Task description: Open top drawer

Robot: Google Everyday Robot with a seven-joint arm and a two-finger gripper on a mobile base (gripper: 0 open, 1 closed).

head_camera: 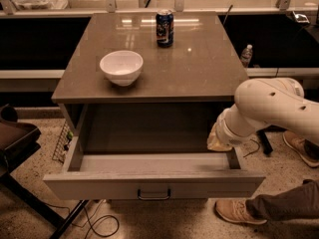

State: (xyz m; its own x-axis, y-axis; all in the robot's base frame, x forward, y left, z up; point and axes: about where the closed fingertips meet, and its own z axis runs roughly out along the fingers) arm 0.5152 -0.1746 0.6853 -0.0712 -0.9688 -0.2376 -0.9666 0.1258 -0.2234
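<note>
The top drawer (154, 184) stands pulled far out from under the brown tabletop (199, 68). Its pale-grey front faces me with a small dark bar handle (154, 195) at centre, and its plain grey interior (149, 162) holds nothing. My white arm (269, 106) reaches in from the right. My gripper (218, 140) is at the arm's pale tip, just over the drawer's right side wall near the back. It touches neither the handle nor the front panel.
A white bowl (121, 66) and a dark drink can (164, 28) stand on the tabletop. A water bottle (246, 55) is behind the table at right. A person's shoe (238, 211) and leg lie at lower right, a dark chair (15, 138) at left, and cables (99, 224) on the floor.
</note>
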